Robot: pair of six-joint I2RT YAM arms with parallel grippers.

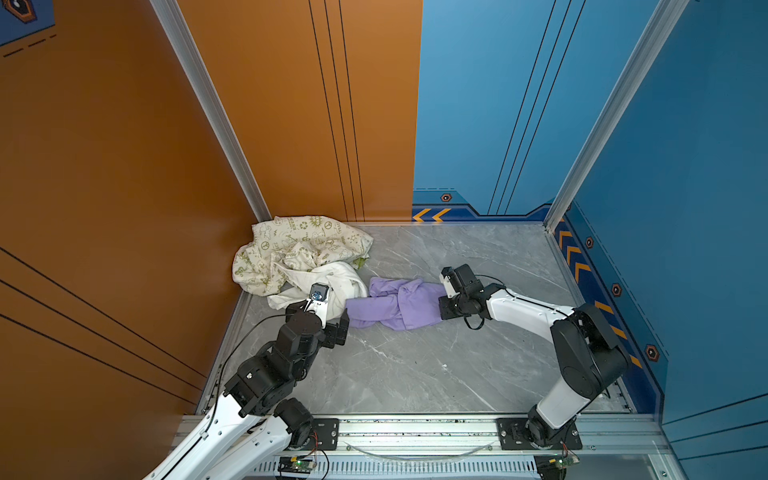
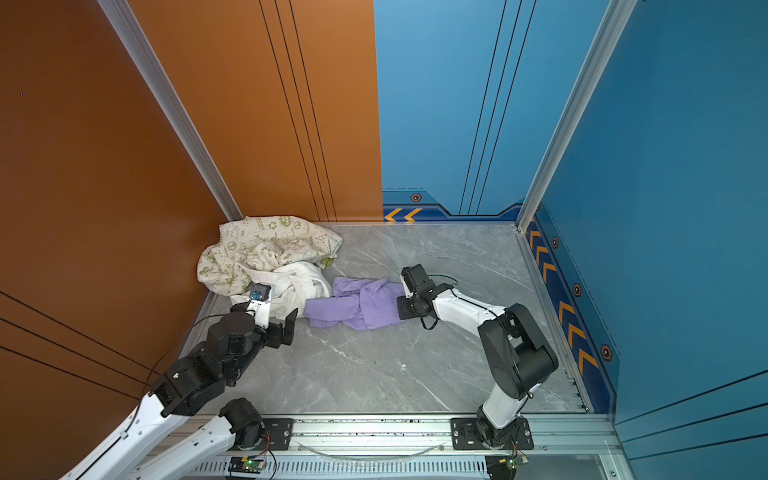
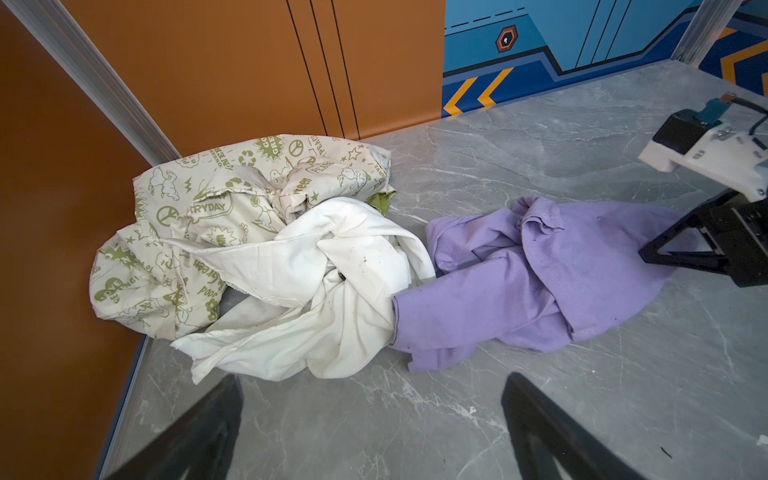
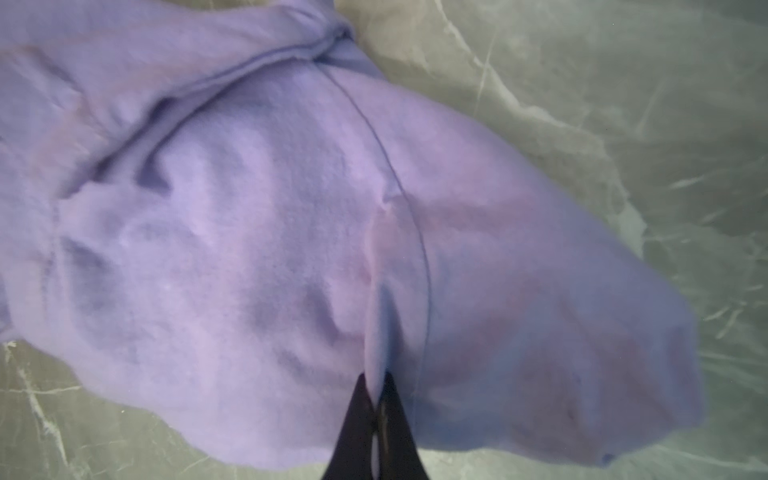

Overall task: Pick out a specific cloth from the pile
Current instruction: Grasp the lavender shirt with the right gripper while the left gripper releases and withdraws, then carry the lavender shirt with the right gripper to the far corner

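lilac cloth (image 1: pixel 399 305) — crumpled, beside pile (image 1: pixel 270 249)

The left arm (image 1: pixel 266 365) and right arm (image 1: pixel 521 309) pair white shells with black joint housings. Thin black cables (image 1: pixel 474 327) loop behind the black, pointed jaws; black base plates (image 1: pixel 513 428) carry screws.

1. We find the pile (image 1: pixel 291 257) in the table's (image 1: pixel 436 374) far left corner (hard against it).
2. The cloth (image 1: pixel 395 305) lies just right of it, touching its near side.
3. The right gripper (image 4: pixel 376 380) sits at the cloth's right end; the left gripper (image 3: pixel 374 382) before the pile.
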